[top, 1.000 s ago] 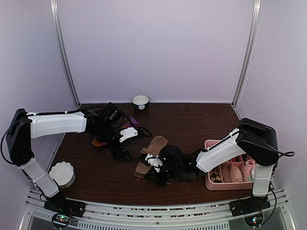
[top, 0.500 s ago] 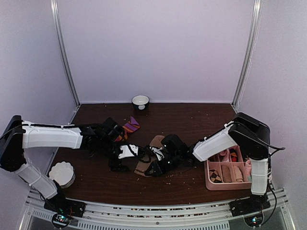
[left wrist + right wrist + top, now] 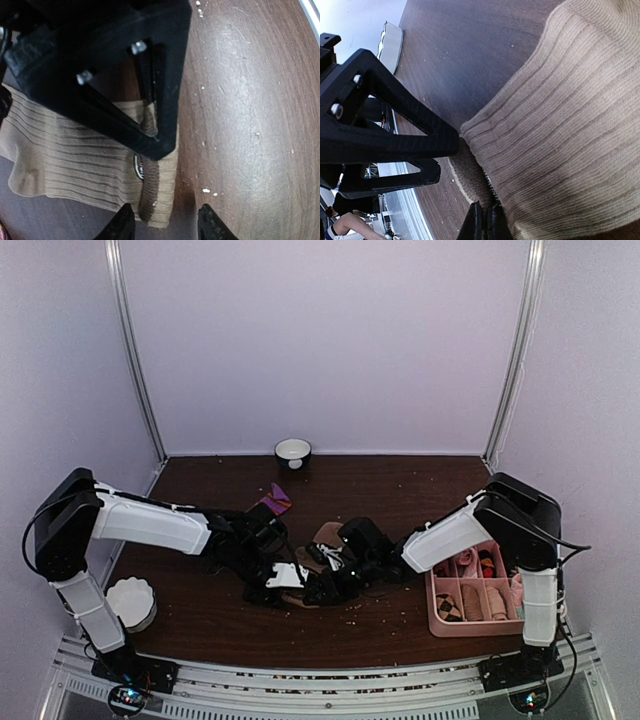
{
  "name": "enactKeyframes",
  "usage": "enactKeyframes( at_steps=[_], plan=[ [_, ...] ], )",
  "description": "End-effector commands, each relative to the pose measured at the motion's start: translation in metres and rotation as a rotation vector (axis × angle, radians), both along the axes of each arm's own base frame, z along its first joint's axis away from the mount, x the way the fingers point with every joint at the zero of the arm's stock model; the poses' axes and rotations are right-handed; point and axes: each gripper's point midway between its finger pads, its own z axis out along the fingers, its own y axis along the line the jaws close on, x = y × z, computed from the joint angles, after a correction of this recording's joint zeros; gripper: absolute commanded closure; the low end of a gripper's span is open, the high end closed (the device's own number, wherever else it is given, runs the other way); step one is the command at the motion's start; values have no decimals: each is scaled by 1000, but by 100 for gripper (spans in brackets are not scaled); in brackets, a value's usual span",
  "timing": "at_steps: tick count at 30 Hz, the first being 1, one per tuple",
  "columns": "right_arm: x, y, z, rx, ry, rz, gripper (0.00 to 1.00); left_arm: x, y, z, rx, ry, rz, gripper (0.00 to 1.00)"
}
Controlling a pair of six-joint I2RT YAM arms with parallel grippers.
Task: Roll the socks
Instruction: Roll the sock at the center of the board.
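Between both end effectors: tan sock (image 3: 75, 155) lying on the tabletop (image 3: 240, 125)
Left end effector (image 3: 165, 225): half open, fingers straddling the sock's folded edge, not clamped
Right end effector (image 3: 485, 220): pinched closed on that edge
Tan sock look: ribbed, beige
Red sock (image 3: 273, 502): farther back, apart, purple-striped
Pink tray (image 3: 436, 618): right side, small rolled socks (image 3: 470, 600) in its compartments

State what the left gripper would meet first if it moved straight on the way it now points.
Most likely the tan sock, whose folded edge lies straight ahead of the left gripper. The right gripper, shut on that edge, sits just beyond, though depth is unclear.
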Motion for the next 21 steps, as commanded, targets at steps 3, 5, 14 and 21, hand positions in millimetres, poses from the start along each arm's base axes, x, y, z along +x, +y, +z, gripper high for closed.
enactKeyframes(
  at_steps=[3,5,14,21],
  plan=[
    [-8,-27,-44,-157,108,-51,100,3,-17,8,-40,-13,-37,58],
    [-7,-24,-41,-141,108,-55,100,2,-18,5,-33,-1,-39,61],
    [-5,-19,-32,-107,113,-60,100,-4,-10,-15,45,58,-39,67],
    [-3,-25,-28,-115,77,-69,100,0,-12,-20,82,88,5,98]
  ],
)
